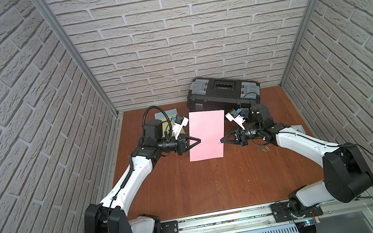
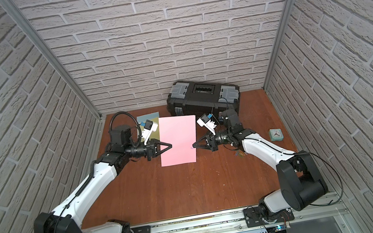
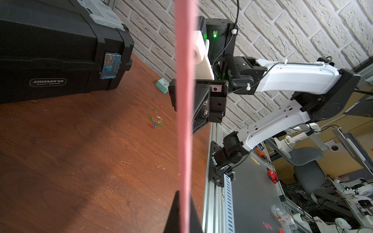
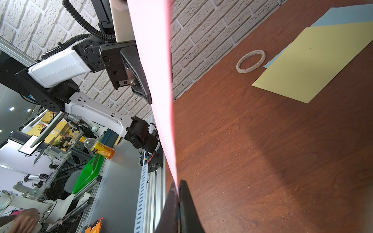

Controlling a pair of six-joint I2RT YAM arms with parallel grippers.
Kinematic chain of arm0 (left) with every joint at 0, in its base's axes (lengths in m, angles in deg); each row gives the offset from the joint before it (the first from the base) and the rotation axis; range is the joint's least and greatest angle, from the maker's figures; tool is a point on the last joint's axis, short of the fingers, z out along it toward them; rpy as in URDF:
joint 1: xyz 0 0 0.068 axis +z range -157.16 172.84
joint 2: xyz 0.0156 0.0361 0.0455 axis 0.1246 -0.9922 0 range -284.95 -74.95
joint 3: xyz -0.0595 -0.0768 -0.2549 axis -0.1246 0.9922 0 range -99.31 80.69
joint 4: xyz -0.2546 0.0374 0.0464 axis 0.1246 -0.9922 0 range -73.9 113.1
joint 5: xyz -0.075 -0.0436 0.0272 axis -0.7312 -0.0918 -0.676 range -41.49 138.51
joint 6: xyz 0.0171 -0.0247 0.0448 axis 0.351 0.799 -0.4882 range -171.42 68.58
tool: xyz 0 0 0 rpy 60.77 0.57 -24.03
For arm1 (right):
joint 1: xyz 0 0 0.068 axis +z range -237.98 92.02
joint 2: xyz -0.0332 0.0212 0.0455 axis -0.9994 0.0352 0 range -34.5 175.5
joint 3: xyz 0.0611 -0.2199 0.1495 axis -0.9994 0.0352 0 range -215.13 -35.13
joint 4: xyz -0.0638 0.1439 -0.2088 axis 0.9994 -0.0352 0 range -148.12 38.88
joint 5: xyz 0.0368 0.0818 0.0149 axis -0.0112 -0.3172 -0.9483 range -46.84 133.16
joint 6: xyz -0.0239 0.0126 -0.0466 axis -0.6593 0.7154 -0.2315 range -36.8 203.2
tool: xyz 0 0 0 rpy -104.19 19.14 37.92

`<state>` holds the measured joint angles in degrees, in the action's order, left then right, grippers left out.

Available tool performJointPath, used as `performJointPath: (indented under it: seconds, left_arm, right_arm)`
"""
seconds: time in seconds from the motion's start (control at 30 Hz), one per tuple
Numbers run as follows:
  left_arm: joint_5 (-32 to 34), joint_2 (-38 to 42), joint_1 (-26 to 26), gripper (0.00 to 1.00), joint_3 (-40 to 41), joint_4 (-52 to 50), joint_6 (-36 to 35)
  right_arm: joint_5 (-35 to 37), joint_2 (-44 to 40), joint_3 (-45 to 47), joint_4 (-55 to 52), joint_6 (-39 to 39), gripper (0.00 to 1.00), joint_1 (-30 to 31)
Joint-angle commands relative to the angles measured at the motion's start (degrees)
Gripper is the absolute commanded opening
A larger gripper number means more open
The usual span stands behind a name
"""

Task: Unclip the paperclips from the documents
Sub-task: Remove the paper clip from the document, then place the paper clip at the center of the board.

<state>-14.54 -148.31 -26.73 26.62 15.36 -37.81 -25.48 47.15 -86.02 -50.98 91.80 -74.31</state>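
A pink document (image 1: pixel 208 134) (image 2: pixel 177 139) hangs above the table between my two grippers. In both wrist views it shows edge-on (image 3: pixel 184 100) (image 4: pixel 155 60). My left gripper (image 1: pixel 200 140) (image 3: pixel 184 196) is shut on its left edge. My right gripper (image 1: pixel 221 141) (image 4: pixel 178 184) is shut at its right edge, where a small pale paperclip (image 1: pixel 219 142) (image 2: pixel 191 148) sits, and a bluish streak shows between the jaws. Several loose coloured paperclips (image 1: pixel 262 149) (image 3: pixel 155 122) lie under the right arm. A yellow document (image 4: pixel 308 60) lies flat over a light blue document (image 4: pixel 343 14) at the back left.
A black toolbox (image 1: pixel 222 92) (image 3: pixel 50 50) stands against the back wall. A small teal clock (image 2: pixel 276 134) (image 3: pixel 162 85) sits at the right. A cream tape roll (image 4: pixel 250 61) lies beside the yellow sheet. Brick walls close in three sides, and a metal rail (image 1: pixel 224 219) runs along the front.
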Motion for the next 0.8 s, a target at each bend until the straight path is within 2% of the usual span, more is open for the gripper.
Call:
performJointPath:
  seconds: [0.0, 0.77]
  left_arm:
    - [-0.4, 2.17, 0.85, 0.0, -1.7, -0.42, -1.3]
    - [-0.51, 2.5, 1.12, 0.0, -1.92, -0.86, -1.53]
  right_arm:
    - [1.6, -1.8, -0.61, -1.59, -0.97, 0.06, -2.09]
    - [2.9, -2.43, -0.26, -2.32, -1.05, 0.06, -2.95]
